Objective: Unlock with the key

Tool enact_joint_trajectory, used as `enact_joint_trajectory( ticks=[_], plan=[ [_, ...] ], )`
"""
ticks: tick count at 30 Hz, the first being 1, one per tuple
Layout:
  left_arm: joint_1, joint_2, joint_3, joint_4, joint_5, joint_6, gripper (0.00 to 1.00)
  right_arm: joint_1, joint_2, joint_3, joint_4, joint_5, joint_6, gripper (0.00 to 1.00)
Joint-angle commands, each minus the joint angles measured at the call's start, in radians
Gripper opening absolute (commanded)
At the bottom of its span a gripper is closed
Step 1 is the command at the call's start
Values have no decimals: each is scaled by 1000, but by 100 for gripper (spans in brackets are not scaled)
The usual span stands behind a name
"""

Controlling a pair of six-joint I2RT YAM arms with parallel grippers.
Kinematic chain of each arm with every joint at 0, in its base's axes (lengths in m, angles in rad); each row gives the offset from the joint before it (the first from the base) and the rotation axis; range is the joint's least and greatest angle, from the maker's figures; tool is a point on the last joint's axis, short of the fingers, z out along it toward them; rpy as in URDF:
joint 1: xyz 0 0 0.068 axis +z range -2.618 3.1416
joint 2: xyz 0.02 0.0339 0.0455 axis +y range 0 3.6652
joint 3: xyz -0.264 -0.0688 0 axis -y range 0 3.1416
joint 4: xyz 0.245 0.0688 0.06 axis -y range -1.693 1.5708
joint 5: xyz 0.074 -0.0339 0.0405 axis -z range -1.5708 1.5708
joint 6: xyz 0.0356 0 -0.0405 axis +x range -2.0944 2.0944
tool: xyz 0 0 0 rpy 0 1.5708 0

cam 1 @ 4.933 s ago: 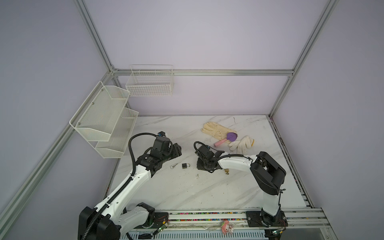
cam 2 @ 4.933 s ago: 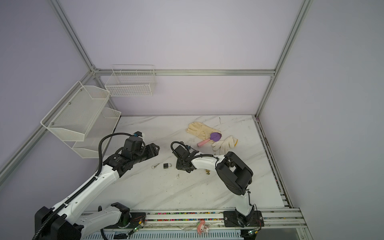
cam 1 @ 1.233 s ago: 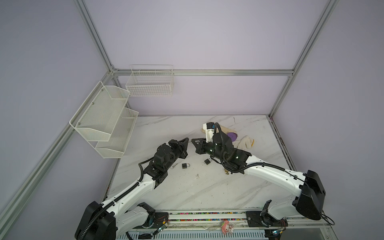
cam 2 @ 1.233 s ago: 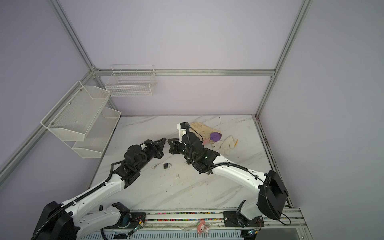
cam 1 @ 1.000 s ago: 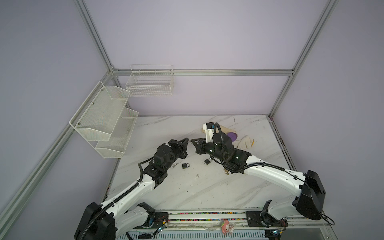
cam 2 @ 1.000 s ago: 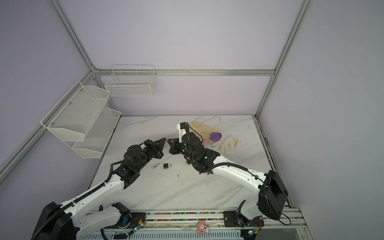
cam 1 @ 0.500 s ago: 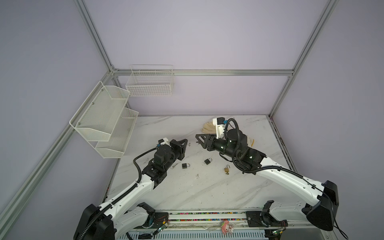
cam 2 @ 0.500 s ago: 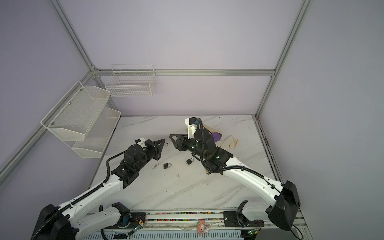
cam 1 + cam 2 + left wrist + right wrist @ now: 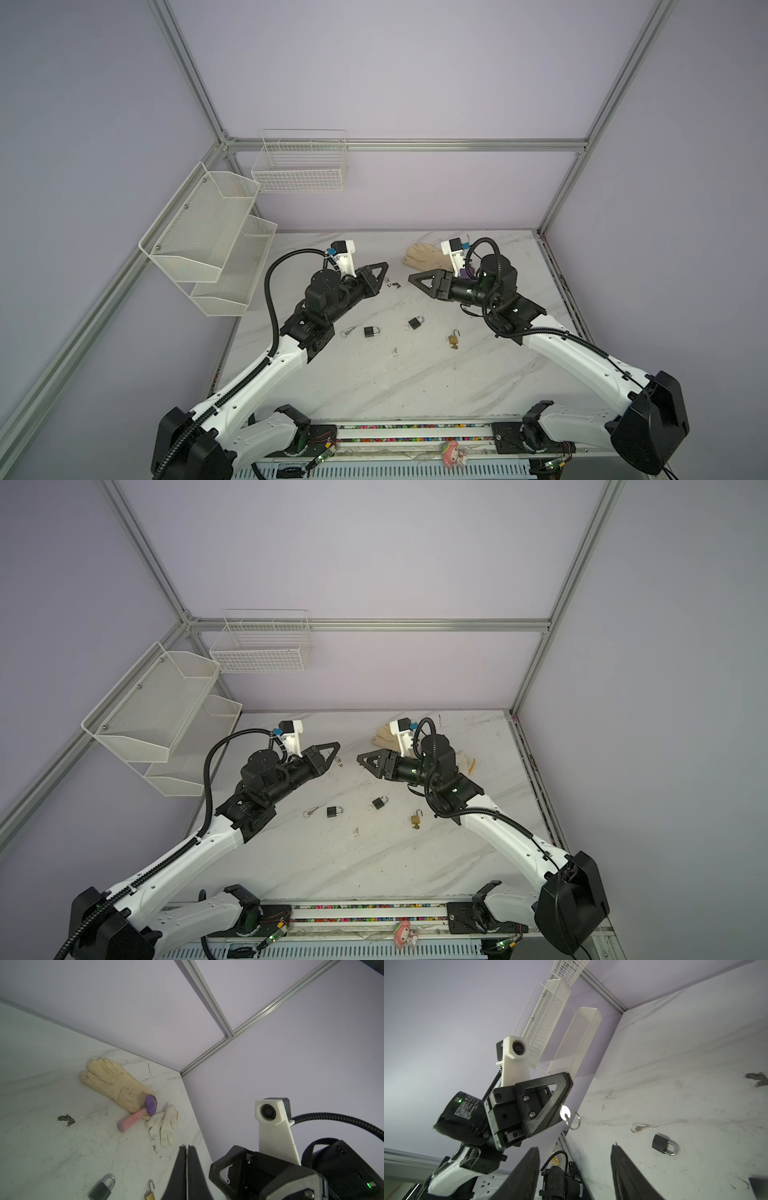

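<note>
Right wrist view: black right gripper [image 9: 574,1148] had drawn back rightward, jaws parted, empty. Black left gripper [image 9: 568,1079] stayed clamped on small silver ringed key [image 9: 564,1114], aloft. Black steel-shackled padlock [image 9: 415,322] lay unheld mid-table, unlocking pending.

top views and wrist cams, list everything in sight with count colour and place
table: 1, white marble, under everything
black padlocks: 2, black, mid-table
brass padlock: 1, gold, shackle open, right of the black ones
loose key ring: 1, silver, left of the black padlocks
key: 1, silver, in the left pincer
gloves: 2, cream and white, back right of table
trowel: 1, pink handle, purple head, across the gloves
wire basket: 1, white, back wall
mesh shelf: 1, white, two tiers, left wall
doll: 1, pink and white, front rail
left pincer: 1, black, shut on the key
right pincer: 1, black, open, empty
</note>
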Motion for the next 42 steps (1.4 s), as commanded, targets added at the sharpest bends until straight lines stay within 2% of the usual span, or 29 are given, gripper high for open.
enact_joint_trajectory(
  ticks=[1,12,18,20,25,30,42],
  plan=[
    [-2,5,24,184,99,122,0,-2,16,-55,323,-123,141,58],
    [-5,45,40,273,212,131,0,12,105,-37,464,-119,178,56],
    [-6,64,43,304,228,108,0,15,149,-29,520,-120,197,47],
    [-6,73,44,309,235,100,0,16,156,-30,553,-122,216,40],
    [-7,82,53,317,246,99,0,33,169,-29,553,-123,212,37],
    [-10,88,58,317,258,96,0,33,171,-49,586,-112,228,26],
    [-10,63,41,327,242,96,0,33,167,-75,592,-84,231,13]
  ],
)
